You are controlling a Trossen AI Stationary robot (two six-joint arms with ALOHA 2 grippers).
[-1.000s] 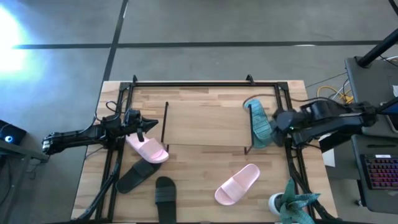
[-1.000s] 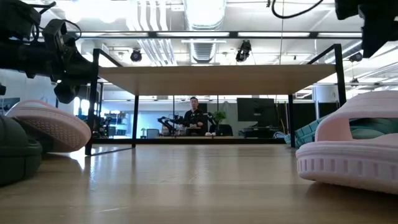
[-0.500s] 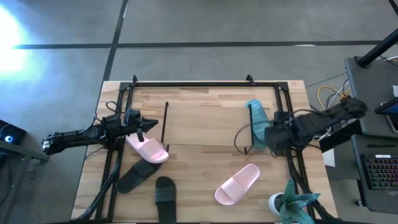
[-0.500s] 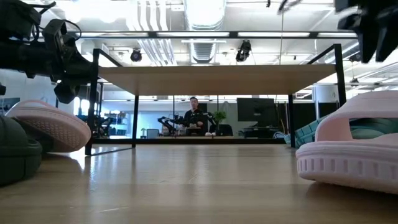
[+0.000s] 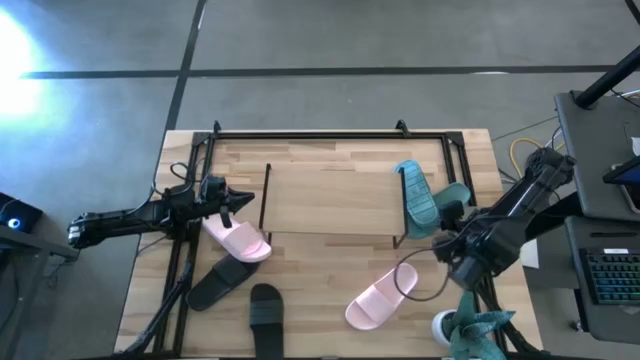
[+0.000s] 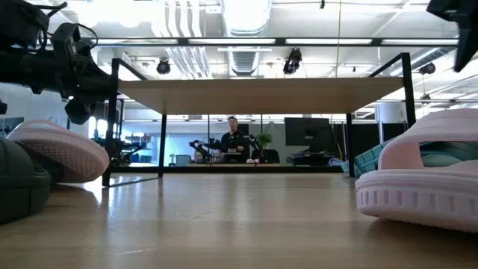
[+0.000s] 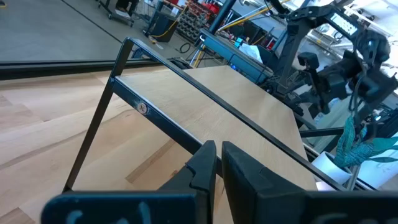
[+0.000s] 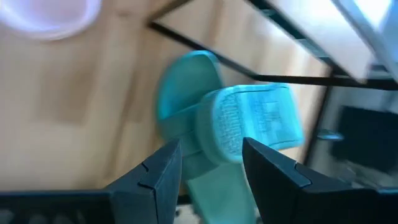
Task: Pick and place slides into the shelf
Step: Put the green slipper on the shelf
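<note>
Light butcher-block wood table [image 5: 330, 280] on grey concrete floor [image 5: 330, 35] crossed by dark seam lines; bright glare patch at floor's left edge. Beyond table: open workshop, white ceiling ducts [image 6: 246, 15], black spot lamps [image 6: 293, 60], dark monitors [image 6: 302, 138], seated person [image 6: 233, 138] at far bench. Black keyboard [image 5: 612, 275] right of table

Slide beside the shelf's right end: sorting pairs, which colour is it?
Teal-green slide; right wrist view shows it best.

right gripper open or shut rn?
Open. In the right wrist view the right gripper shows a clear gap between its fingers, with the teal slide beyond them, not clamped.
</note>
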